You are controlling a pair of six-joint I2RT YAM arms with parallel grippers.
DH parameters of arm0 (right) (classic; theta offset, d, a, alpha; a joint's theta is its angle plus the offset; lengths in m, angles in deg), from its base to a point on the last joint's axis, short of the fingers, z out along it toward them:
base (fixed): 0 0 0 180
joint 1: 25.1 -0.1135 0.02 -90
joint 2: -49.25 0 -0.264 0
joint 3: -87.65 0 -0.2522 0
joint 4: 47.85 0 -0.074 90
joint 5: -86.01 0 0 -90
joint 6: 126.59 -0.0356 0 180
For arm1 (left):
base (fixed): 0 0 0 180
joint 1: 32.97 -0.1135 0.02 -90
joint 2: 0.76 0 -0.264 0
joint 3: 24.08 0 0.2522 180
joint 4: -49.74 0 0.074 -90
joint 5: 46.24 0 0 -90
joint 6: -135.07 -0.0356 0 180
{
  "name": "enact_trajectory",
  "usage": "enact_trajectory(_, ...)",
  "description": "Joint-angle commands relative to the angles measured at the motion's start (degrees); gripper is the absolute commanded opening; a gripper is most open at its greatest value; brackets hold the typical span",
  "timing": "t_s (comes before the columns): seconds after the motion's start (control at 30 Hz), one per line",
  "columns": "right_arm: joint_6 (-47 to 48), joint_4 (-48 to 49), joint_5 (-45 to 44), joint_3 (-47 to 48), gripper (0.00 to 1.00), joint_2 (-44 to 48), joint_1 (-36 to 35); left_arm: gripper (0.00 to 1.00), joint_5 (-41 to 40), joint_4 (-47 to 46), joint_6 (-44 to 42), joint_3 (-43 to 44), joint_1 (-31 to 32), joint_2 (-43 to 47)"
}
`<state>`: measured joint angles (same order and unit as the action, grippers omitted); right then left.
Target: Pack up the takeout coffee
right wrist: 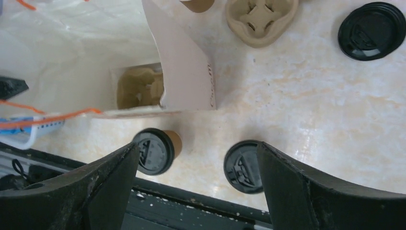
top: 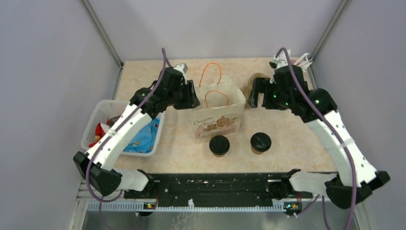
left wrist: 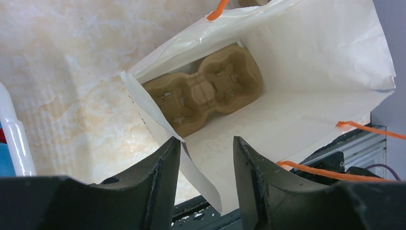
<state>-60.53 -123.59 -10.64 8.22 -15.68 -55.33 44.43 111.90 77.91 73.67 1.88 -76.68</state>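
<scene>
Two takeout coffee cups, brown paper with black lids, stand in front of the paper bag (top: 218,115): one (top: 219,145) close to the bag, the other (top: 260,142) to its right. In the right wrist view they are the left cup (right wrist: 155,149) and the right cup (right wrist: 244,165). The bag stands open with a brown pulp carrier (left wrist: 206,93) at its bottom. My left gripper (top: 192,98) (left wrist: 207,140) straddles the bag's left rim; the paper edge lies between the open jaws, against one finger. My right gripper (top: 256,98) (right wrist: 198,146) hovers wide open to the right of the bag, holding nothing.
A white basket (top: 103,115) with packets sits at the left. Behind the right gripper lie a second pulp carrier (right wrist: 262,19) and a black lid (right wrist: 372,30). A cup of white sticks (top: 301,60) stands at the back right. Orange handles (top: 213,76) rise from the bag.
</scene>
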Motion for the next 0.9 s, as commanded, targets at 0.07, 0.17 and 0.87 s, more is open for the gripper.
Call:
enact_trajectory(0.07, -4.37, 7.04, -1.47, 9.15, 0.88, -12.15, -3.83, 0.48, -3.25, 0.77, -0.87, 2.48, -0.23, -1.47)
enact_trajectory(0.17, -3.69, 8.66, -5.22, 9.91, 0.78, -15.90, -5.85, 0.45, -4.20, 0.96, -1.19, 2.99, -0.28, -1.98)
enact_trajectory(0.87, 3.79, 1.58, -15.23, 35.41, 0.00, -24.77, -16.00, 0.00, -13.01, 10.81, -0.85, 27.07, -0.26, -4.34)
